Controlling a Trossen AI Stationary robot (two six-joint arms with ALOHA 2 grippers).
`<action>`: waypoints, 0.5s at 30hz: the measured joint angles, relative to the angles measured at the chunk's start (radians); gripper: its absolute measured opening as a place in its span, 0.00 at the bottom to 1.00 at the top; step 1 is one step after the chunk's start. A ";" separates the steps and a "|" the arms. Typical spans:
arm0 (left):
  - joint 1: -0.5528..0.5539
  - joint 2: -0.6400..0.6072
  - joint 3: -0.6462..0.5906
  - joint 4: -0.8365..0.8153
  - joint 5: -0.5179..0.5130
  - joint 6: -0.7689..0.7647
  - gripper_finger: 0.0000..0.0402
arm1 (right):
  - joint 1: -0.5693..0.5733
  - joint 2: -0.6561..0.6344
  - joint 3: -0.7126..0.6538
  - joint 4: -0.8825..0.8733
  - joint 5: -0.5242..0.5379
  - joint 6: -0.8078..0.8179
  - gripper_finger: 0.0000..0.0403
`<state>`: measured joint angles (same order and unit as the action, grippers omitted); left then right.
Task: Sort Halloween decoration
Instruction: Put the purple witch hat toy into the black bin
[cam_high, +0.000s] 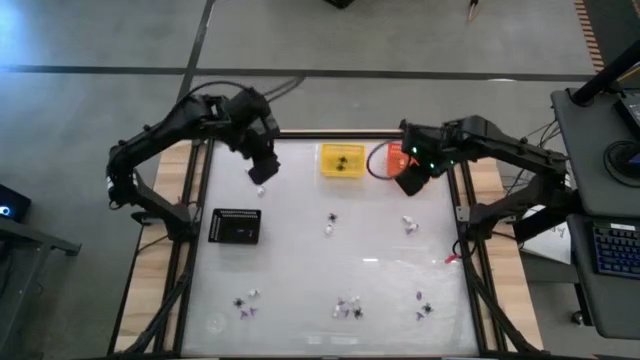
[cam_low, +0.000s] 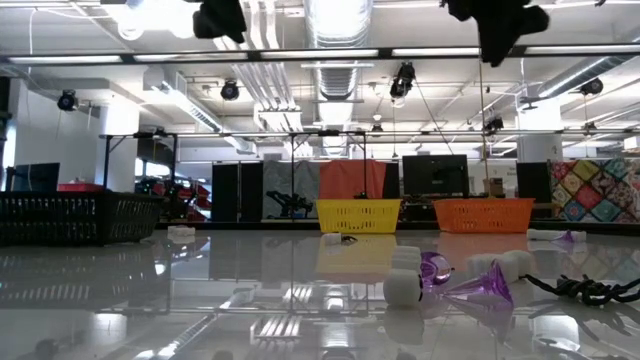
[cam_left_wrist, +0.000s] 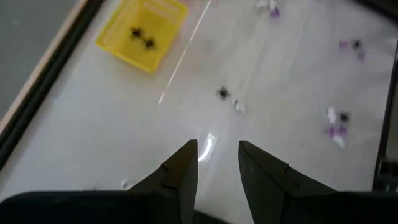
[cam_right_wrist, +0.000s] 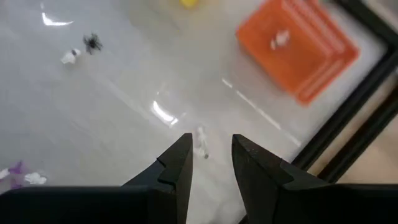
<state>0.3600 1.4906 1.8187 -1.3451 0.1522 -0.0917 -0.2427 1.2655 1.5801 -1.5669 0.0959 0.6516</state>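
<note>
Grippers, left (cam_left_wrist: 217, 163) and right (cam_right_wrist: 211, 157), hover empty, jaws parted, near the yellow basket (cam_high: 341, 161); both are still high above the table.

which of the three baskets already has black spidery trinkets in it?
The yellow basket, at the table's far edge: two black spiders lie inside. The orange basket holds one pale piece.
</note>
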 joint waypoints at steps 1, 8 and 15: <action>-0.028 -0.001 0.000 -0.009 -0.015 0.000 0.24 | 0.018 -0.011 -0.026 0.000 -0.002 0.045 0.26; -0.224 -0.003 -0.002 -0.063 -0.068 -0.008 0.24 | 0.197 -0.066 -0.170 0.003 -0.019 0.387 0.26; -0.410 -0.005 -0.002 -0.112 -0.173 -0.059 0.24 | 0.419 -0.061 -0.269 0.049 -0.021 0.695 0.26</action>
<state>-0.0496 1.4860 1.8168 -1.4566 -0.0207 -0.1506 0.1767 1.2045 1.3114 -1.5175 0.0746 1.3465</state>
